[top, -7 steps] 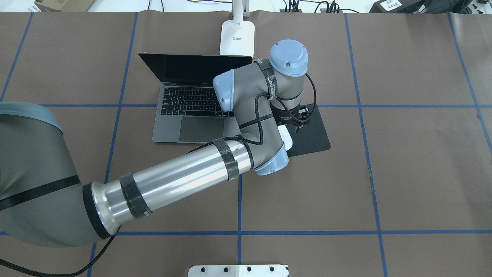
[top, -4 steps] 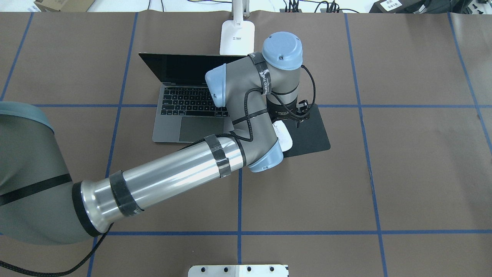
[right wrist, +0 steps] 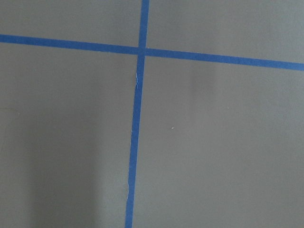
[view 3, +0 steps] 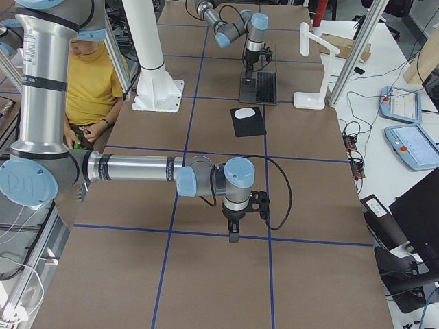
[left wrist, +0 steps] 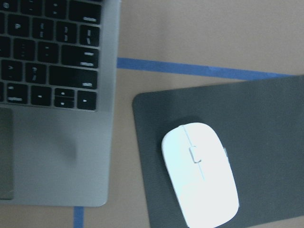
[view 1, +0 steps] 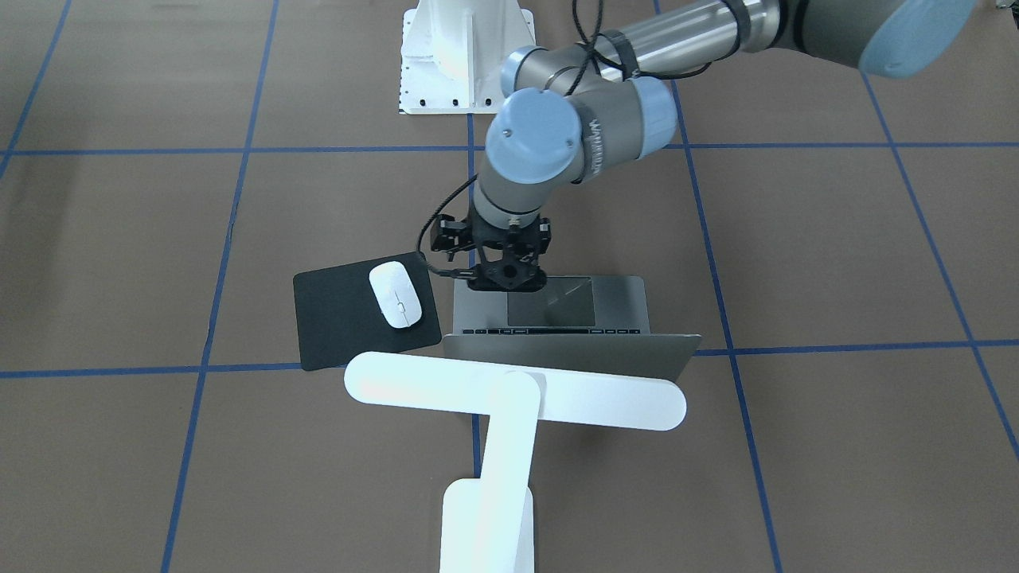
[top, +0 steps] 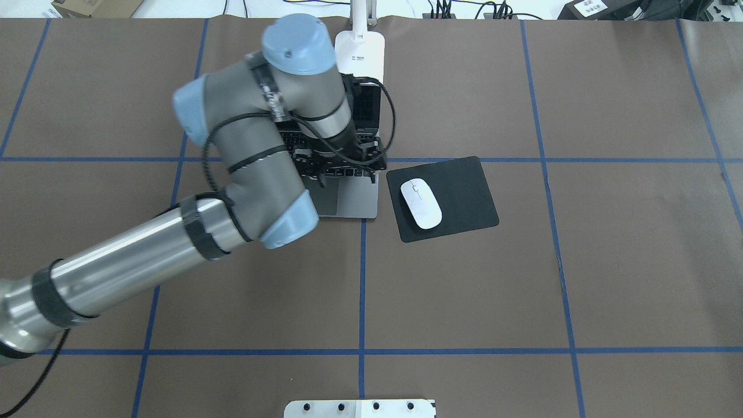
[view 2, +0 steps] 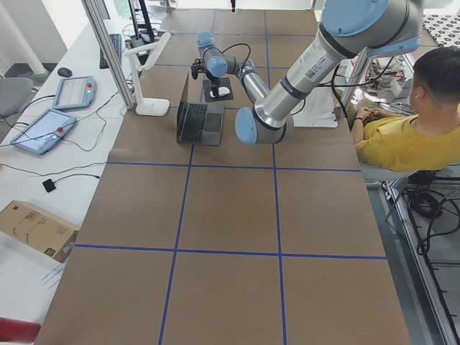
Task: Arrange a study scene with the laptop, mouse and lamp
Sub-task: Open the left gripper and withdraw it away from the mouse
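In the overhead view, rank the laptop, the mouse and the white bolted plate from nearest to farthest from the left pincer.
1. laptop, directly beneath the left pincer.
2. mouse, on the black mat to the pincer's right.
3. white bolted plate, at the view's bottom edge.

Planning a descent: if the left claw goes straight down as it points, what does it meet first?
The left claw would probably meet the laptop, on its deck near the edge beside the black mat; height unclear.
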You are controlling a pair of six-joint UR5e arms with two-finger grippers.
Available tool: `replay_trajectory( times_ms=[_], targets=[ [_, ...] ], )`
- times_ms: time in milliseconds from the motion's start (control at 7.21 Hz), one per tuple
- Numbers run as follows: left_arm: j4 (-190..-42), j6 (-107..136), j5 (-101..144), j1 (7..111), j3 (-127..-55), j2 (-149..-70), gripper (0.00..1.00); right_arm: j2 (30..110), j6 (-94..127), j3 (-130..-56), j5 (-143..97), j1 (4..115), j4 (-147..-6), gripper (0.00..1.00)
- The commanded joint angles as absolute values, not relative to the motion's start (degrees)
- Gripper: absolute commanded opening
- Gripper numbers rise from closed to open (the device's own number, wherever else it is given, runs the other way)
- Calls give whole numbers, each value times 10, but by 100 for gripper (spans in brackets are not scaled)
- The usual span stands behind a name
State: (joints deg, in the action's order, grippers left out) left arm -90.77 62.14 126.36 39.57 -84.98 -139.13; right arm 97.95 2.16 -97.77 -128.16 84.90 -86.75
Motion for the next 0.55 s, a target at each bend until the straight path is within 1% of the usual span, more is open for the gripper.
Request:
replay_trajectory(
  times_ms=[0, 139, 277, 416],
  targets=[
    [-774, 453, 1272, 467, -1043, -1256, 100, 983, 22, -978, -1282, 849, -867, 100],
    [-726, 367, 1272, 513, -1090, -1217, 100, 983, 22, -977, -1282, 848, -867, 100],
    [-712, 280, 1273, 562, -1109, -1167, 100, 981, 24, -977, -1283, 848, -867, 100],
    [-713, 168, 1284, 628, -1110, -1109, 100, 981, 23, -977, -1284, 848, -867, 100]
  ],
)
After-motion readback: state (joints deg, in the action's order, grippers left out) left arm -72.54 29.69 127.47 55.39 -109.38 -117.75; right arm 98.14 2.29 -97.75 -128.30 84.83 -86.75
